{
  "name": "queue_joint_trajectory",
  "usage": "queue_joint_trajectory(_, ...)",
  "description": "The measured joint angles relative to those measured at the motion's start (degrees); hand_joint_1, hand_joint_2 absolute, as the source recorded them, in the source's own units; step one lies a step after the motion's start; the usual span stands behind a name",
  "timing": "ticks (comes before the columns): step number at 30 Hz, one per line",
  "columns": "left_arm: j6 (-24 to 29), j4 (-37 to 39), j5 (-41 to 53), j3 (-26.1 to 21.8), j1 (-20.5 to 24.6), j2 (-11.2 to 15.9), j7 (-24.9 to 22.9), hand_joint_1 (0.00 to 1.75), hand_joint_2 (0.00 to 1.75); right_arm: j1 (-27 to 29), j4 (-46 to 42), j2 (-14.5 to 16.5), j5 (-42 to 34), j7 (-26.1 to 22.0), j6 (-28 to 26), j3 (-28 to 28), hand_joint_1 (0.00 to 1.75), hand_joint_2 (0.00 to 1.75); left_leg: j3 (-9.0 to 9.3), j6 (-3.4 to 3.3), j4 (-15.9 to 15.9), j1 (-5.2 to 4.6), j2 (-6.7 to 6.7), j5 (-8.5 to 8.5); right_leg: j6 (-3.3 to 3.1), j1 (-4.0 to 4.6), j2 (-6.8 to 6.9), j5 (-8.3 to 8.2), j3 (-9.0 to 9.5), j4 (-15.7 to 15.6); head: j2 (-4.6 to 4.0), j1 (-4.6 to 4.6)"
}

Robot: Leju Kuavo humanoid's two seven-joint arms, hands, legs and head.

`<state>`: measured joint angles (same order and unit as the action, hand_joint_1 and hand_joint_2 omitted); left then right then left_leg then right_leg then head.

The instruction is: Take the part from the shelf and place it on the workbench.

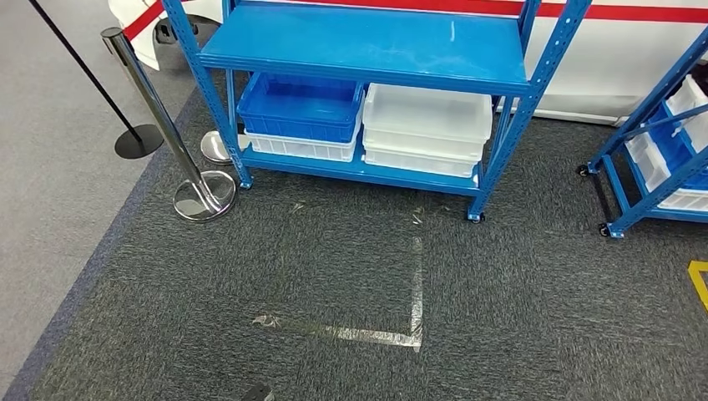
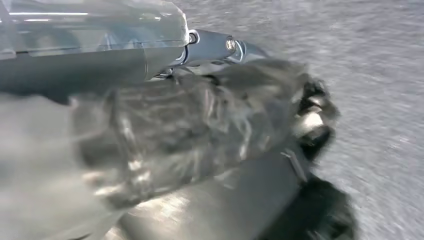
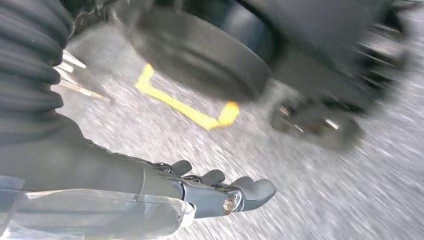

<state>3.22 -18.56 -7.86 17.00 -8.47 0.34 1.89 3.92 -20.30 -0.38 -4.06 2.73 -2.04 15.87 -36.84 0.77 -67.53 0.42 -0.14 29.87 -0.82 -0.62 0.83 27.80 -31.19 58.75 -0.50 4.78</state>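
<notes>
We face the blue shelf (image 1: 367, 50); any part lies unseen, presumably in its blue bin (image 1: 300, 107) or white bins (image 1: 427, 125) — likely light, rigid, best held by its edges. Our right hand (image 3: 220, 192) hangs empty, fingers apart — the left hand (image 2: 200, 125) is too blurred to judge.

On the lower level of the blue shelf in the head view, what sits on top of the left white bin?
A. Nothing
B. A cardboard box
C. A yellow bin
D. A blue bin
D: a blue bin is stacked on the left white bin, on the lower level of the blue shelf.
</notes>
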Motion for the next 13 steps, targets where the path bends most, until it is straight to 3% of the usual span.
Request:
queue_joint_trajectory(2, -0.5, 1.0, 1.2, -1.9, -2.1, 0.1, -0.5, 0.00, 1.75, -1.4, -1.9, -0.1, 0.7, -0.5, 0.3, -1.7, 0.00, 1.75, 3.29, -0.15, 6.7, 0.00, 0.04, -2.41, 0.48, 0.11, -0.47, 0.35, 0.09, 0.3, 0.00, 0.02)
queue_joint_trajectory(3, -0.7, 1.3, 1.9, -2.7, -3.1, 0.1, -0.7, 0.00, 1.75, -1.8, -2.6, -0.1, 1.0, -0.7, 0.5, -2.6, 0.00, 1.75, 4.04, -0.39, 8.2, -0.10, 0.02, -2.56, 0.77, 0.16, -0.65, 0.46, -0.06, 0.4, 0.00, 0.00)
queue_joint_trajectory(7, -1.9, 1.6, 5.0, -5.6, -4.2, 0.3, -1.2, 0.00, 1.75, -0.9, -3.8, -0.1, 2.6, -1.5, 1.3, -5.9, 0.00, 1.75, 4.49, -1.99, 9.3, -0.19, -0.30, -2.77, 2.03, -0.03, -0.51, 1.16, -0.24, 0.7, 0.00, -0.05)
queue_joint_trajectory(9, -2.2, 0.8, 6.0, -7.2, -2.8, 0.3, -1.3, 0.00, 1.75, 0.8, -3.7, -0.1, 3.1, -1.6, 1.5, -7.2, 0.00, 1.75, 4.72, -2.78, 9.9, -0.10, -0.29, -3.05, 2.30, -0.04, -0.64, 4.04, -2.24, 5.4, 0.00, -0.15)
queue_joint_trajectory(11, -2.3, -0.3, 6.5, -8.5, -1.0, 0.2, -1.3, 0.00, 1.75, 2.8, -3.0, -0.1, 3.3, -1.6, 1.8, -8.2, 0.00, 1.75, 4.75, -3.16, 9.9, -0.27, -0.24, -3.00, 2.35, 0.06, -0.77, 7.80, -6.33, 13.2, 0.00, -0.28)
queue_joint_trajectory(13, -2.4, -1.1, 6.7, -9.1, 0.1, 0.2, -1.3, 0.00, 1.75, 4.3, -2.2, -0.1, 3.4, -1.6, 1.8, -8.7, 0.00, 1.75, 4.79, -3.23, 9.9, -0.42, -0.10, -2.92, 2.38, 0.06, -0.78, 8.93, -8.68, 17.4, 0.00, -0.33)
